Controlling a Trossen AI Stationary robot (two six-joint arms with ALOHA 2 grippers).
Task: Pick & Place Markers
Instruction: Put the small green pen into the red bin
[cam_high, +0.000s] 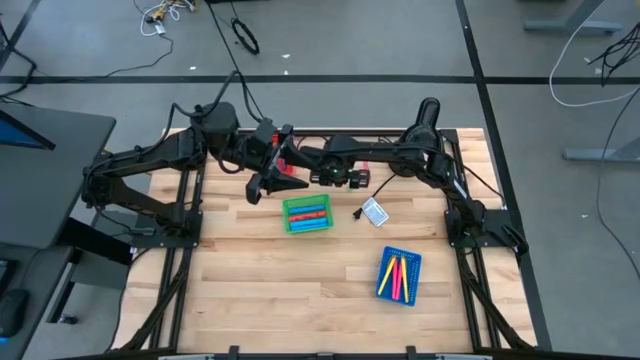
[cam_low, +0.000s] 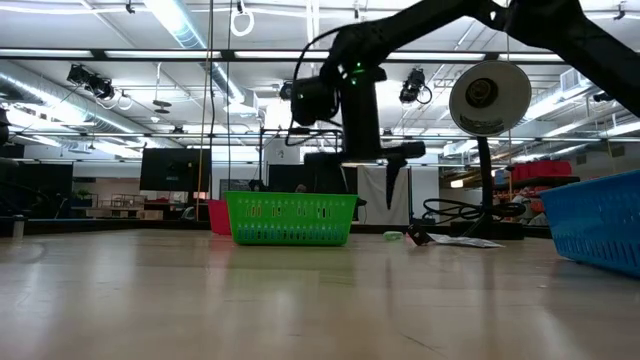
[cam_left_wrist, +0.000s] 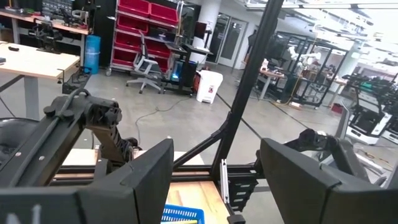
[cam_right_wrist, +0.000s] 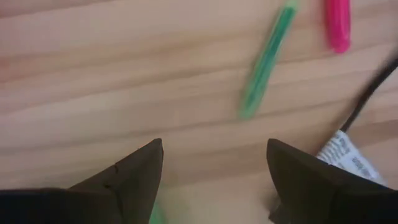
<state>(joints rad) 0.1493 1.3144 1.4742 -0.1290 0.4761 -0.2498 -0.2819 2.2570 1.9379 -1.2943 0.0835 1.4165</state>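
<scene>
A green marker (cam_right_wrist: 267, 59) and a pink marker (cam_right_wrist: 337, 25) lie flat on the wooden table, seen in the right wrist view. My right gripper (cam_right_wrist: 214, 155) hangs open above the bare wood near them, fingers pointing down, touching nothing; it shows at the table's far middle (cam_high: 335, 180). The green tray (cam_high: 307, 213) holds red and blue markers. The blue tray (cam_high: 400, 275) holds yellow and pink markers. My left gripper (cam_high: 275, 185) is held level, well above the table beside the green tray's far side, open (cam_left_wrist: 214, 155) and empty.
A white-and-blue card (cam_high: 374, 212) lies right of the green tray, with a black cable (cam_right_wrist: 373, 87) running past it. A red tray (cam_low: 217, 215) stands behind the green one. Bare wood stretches along the near half of the table (cam_high: 280, 300).
</scene>
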